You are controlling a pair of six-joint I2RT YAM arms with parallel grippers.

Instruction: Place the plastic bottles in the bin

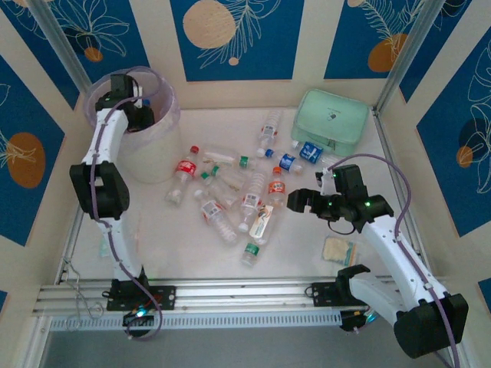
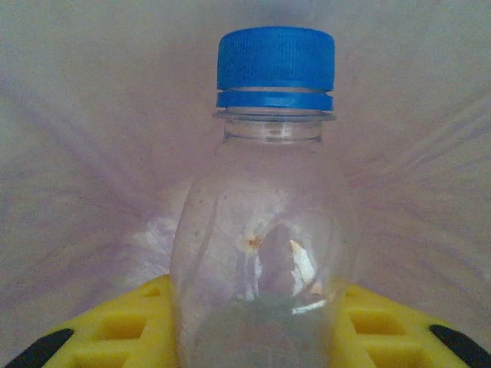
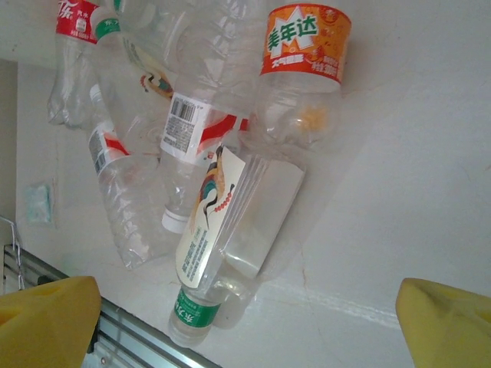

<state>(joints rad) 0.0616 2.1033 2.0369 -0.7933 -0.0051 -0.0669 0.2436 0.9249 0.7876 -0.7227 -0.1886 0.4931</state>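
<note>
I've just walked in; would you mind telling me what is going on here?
Two arms are clearing plastic bottles into a pale pink bin. The left pincer holds a clear blue-capped bottle over the bin, its liner bag behind. The right pincer hovers open above the heap on the table, gripping nothing.

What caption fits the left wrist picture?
Left tool holds a blue-capped clear bottle over the bin.
</note>
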